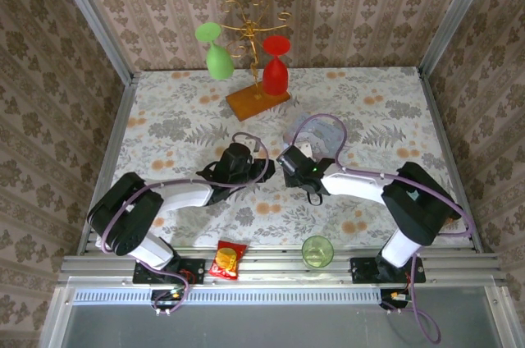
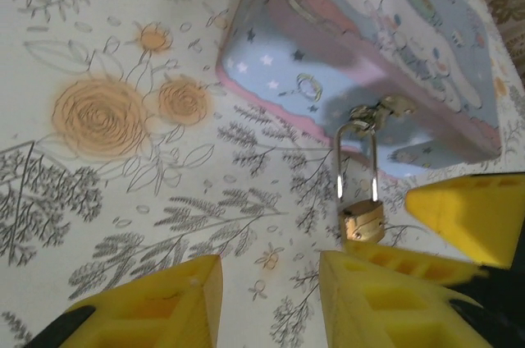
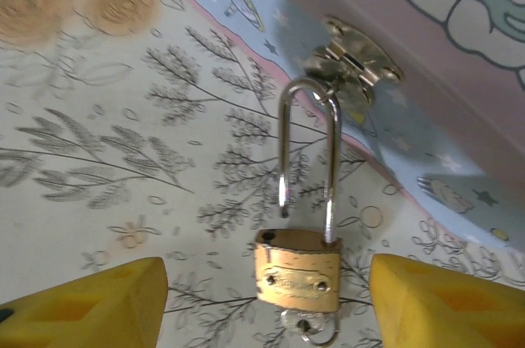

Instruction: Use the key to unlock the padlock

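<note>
My left arm (image 1: 184,196) and right arm (image 1: 361,184): white shells, black joints, lilac cables (image 1: 324,116) looping off each. Fingers (image 2: 385,299) chunky yellow wedges, recessed pockets I think, view blurry.

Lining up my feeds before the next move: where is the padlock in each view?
Top: too small to pick out, near the tin.
Left wrist: padlock lower right of centre.
Right wrist: bottom centre.
Shared landmark: the tin; its clasp holds the padlock.

One padlock (image 3: 297,270), one tin (image 2: 394,36), two goblets (image 1: 218,59), perhaps one key (image 3: 308,327).
</note>
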Robot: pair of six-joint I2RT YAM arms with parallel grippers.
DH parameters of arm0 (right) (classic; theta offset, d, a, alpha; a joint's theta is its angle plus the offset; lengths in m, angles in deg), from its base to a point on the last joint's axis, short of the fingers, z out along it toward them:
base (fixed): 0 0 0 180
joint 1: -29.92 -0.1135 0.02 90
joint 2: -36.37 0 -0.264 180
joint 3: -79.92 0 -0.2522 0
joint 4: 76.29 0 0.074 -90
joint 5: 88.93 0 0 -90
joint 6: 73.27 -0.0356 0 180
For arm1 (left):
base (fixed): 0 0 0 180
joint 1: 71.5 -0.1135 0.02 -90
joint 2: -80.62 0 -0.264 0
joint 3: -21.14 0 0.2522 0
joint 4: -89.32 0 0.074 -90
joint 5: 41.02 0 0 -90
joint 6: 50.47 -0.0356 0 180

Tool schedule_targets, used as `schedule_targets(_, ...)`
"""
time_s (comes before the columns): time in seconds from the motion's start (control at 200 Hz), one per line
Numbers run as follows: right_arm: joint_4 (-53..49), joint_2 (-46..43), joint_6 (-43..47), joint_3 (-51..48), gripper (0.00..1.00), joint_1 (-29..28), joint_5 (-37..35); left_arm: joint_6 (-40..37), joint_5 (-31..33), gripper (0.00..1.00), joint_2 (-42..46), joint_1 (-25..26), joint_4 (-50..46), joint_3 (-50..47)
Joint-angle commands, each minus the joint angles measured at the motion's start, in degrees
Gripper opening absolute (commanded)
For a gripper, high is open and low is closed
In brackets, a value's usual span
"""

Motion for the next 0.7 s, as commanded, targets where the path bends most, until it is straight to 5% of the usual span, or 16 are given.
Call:
schedule_targets(0.0, -4.54, 1.92, -0.52, 2.04, 0.68, -1.24, -6.00, 1.96, 0.53, 0.37, 0.88, -0.42, 1.96, -1.78)
schedule_targets(0.41, -3.36, 7.18, -0.10, 2.42, 0.49, -0.43, -3.73, 3.78, -0.52, 0.37, -0.71, -0.89, 5.55, -3.33)
schedule_targets(0.695, 3.35, -0.71, 0.61, -5.22, 0.23, 1.99, 1.42, 2.23, -0.71, 0.37, -0.42, -0.63, 4.18, -2.14)
